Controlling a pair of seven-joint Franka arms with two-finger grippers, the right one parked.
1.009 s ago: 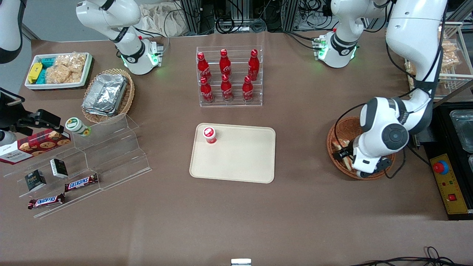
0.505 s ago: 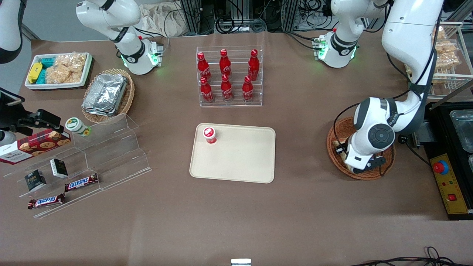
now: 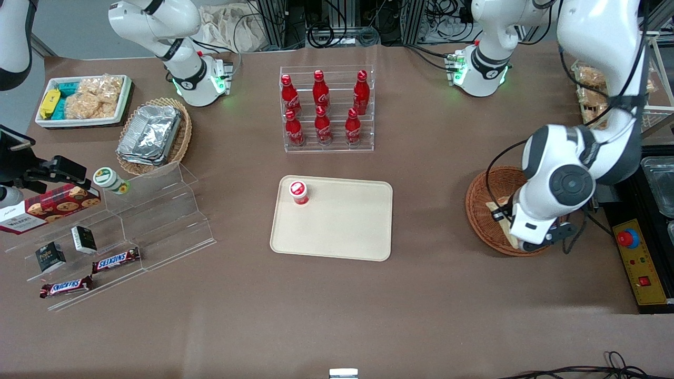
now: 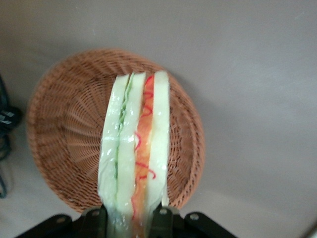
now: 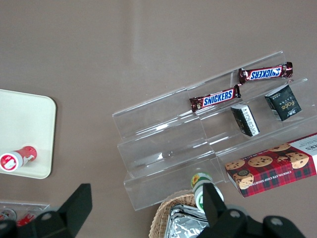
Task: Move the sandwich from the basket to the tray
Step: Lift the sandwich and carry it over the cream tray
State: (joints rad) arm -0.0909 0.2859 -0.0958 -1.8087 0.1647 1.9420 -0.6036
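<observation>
1. Gripping the sandwich (image 4: 133, 153), the jaws (image 4: 131, 218) hover clenched above the wicker basket (image 4: 64, 144).
2. Slipping risk: soft bread could slide free heading toward the tray (image 3: 342, 247) at nine o'clock.

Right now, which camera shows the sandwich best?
The left wrist view: the sandwich is in the middle, its layers plain, clamped in the gripper above the basket. The front view shows only a sliver beside the arm. The right wrist view shows none.
</observation>
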